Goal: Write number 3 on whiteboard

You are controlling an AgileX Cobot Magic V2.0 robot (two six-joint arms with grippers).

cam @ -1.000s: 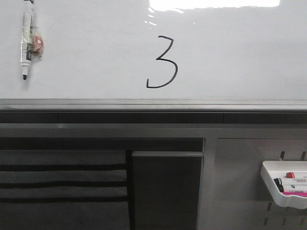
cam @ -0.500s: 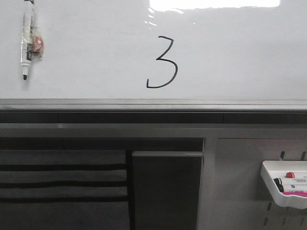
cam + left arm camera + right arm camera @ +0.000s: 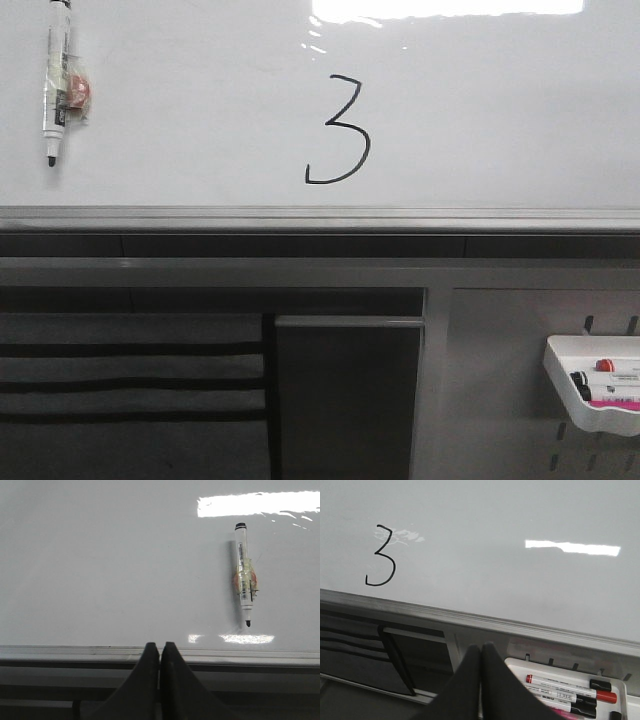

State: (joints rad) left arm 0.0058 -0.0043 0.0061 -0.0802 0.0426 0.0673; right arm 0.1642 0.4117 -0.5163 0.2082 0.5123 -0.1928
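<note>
A thin black number 3 [image 3: 338,131] stands on the glossy whiteboard [image 3: 500,120], near its middle, above the grey lower rail [image 3: 320,218]. The digit also shows in the right wrist view [image 3: 381,556]. A white marker pen [image 3: 56,82] sticks upright on the board at the far left, tip down, with a taped orange blob; it shows in the left wrist view [image 3: 245,583] too. My left gripper [image 3: 159,648] is shut and empty, below the rail. My right gripper [image 3: 481,649] is shut and empty, below the rail near the tray. Neither gripper shows in the front view.
A white tray [image 3: 570,385] holding several markers [image 3: 570,689] hangs on the grey pegboard panel [image 3: 500,380] at the lower right. A dark panel [image 3: 345,400] and striped grey slats [image 3: 130,385] lie below the rail.
</note>
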